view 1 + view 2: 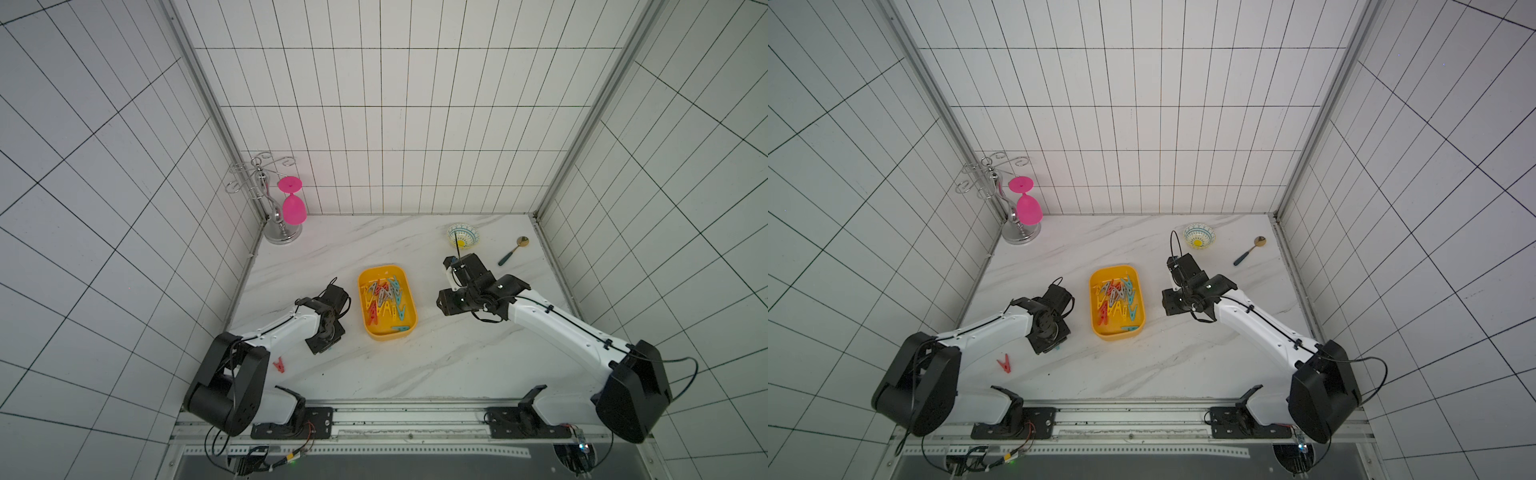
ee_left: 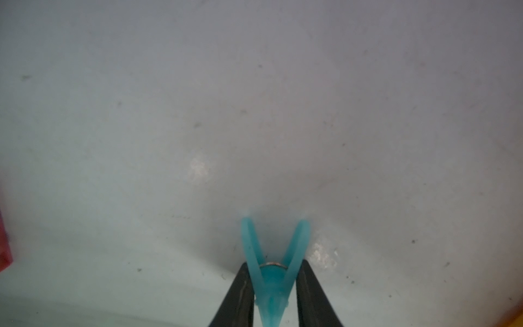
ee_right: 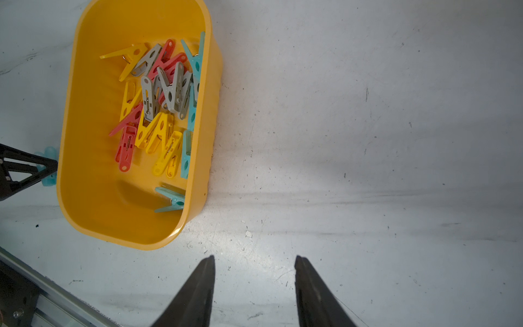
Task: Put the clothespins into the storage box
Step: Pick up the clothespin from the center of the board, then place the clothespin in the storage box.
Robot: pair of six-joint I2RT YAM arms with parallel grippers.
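At the centre of the white marbled table point(image 1: 436, 365), a shallow yellow-orange plastic storage box point(image 1: 380, 274) holds mixed plastic clothespins point(image 1: 384, 299). Beside its left wall, the left gripper point(image 2: 274, 264) clamps a teal-blue plastic clothespin point(image 2: 271, 288). The right gripper point(image 3: 254, 271) hangs released. A red plastic clothespin point(image 1: 279, 365) lies near the left edge.

I read no text, label, brand, number or sign in any view. Fine moulded marks on a red clothespin point(image 3: 126, 148) inside the storage box point(image 3: 87, 181) are too small for me to read.
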